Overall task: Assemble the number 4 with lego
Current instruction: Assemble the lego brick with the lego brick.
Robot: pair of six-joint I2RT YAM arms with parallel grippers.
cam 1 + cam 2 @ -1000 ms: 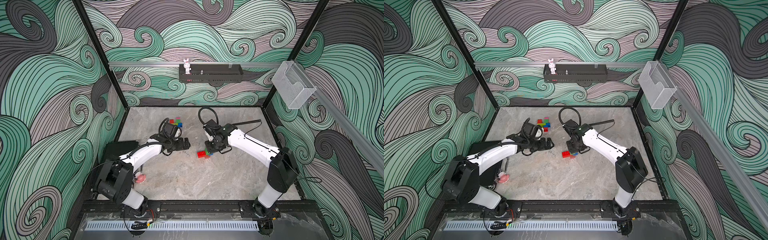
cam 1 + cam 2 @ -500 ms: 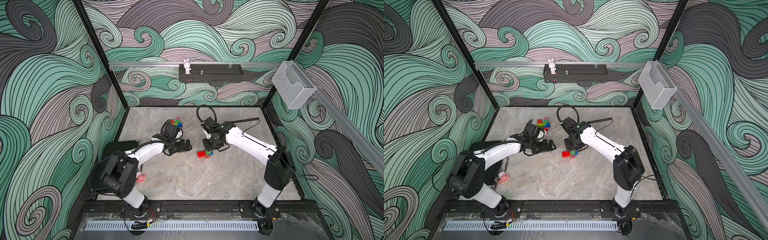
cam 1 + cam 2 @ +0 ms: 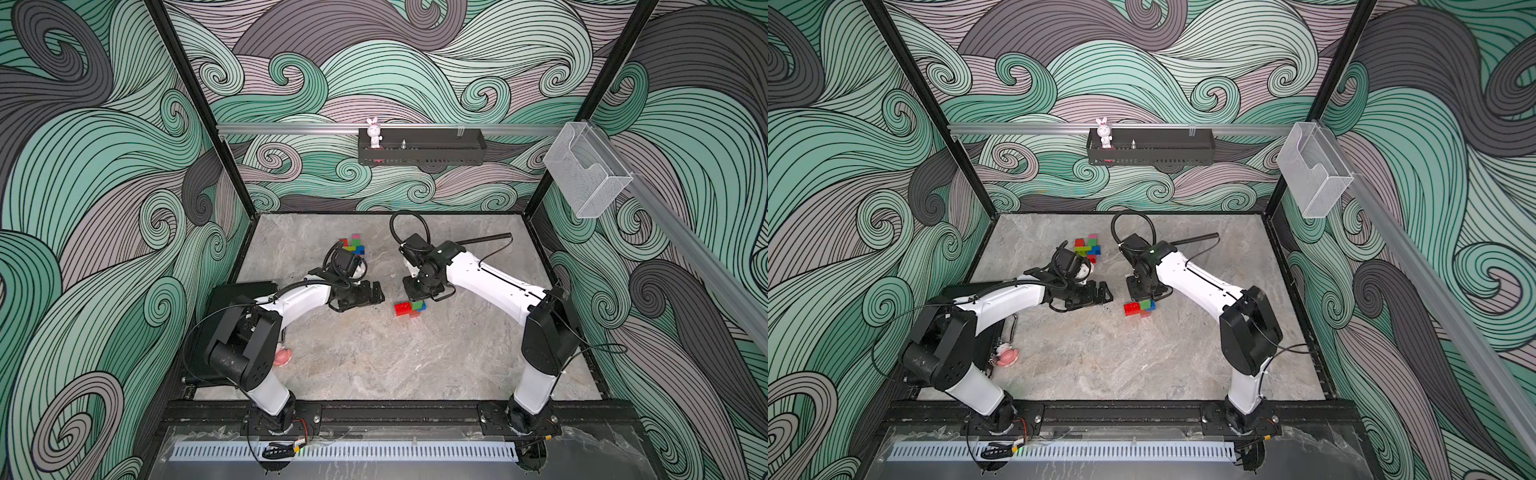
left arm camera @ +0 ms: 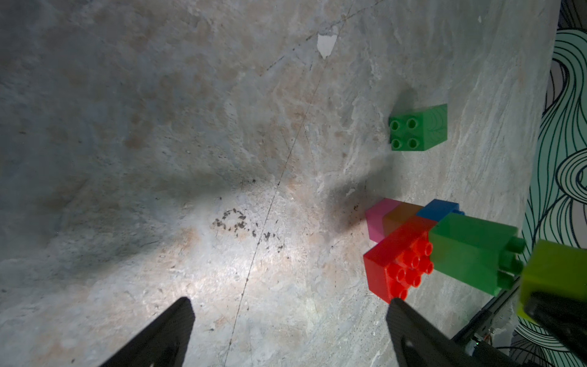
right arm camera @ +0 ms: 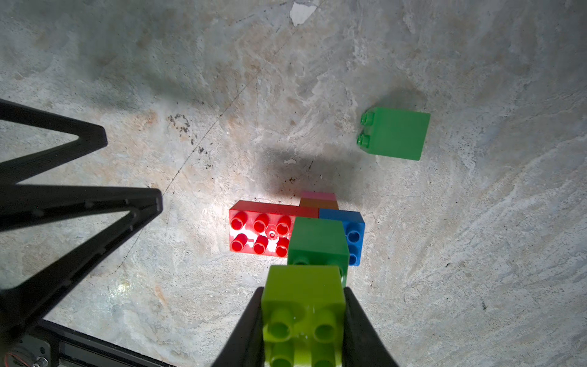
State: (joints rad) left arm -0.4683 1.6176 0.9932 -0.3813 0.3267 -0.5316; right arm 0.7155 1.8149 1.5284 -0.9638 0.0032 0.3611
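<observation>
Both top views sit high over the front edge, tilted down, near-identical, taking in the whole table [image 3: 374, 365]. Each wrist view looks down at it from close range, the right one nearest the brick cluster [image 5: 260, 235]. All four share that cluster; both wrist views also share the loose green brick [image 4: 417, 127].

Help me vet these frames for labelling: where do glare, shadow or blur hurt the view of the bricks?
Right wrist view: a bright patch glares on the studs of the red brick, with dark shadow beside it. Left wrist view: a lit pool on the table, dark corners, the lime brick blurred at the edge. Both top views: even light, the bricks tiny.
</observation>
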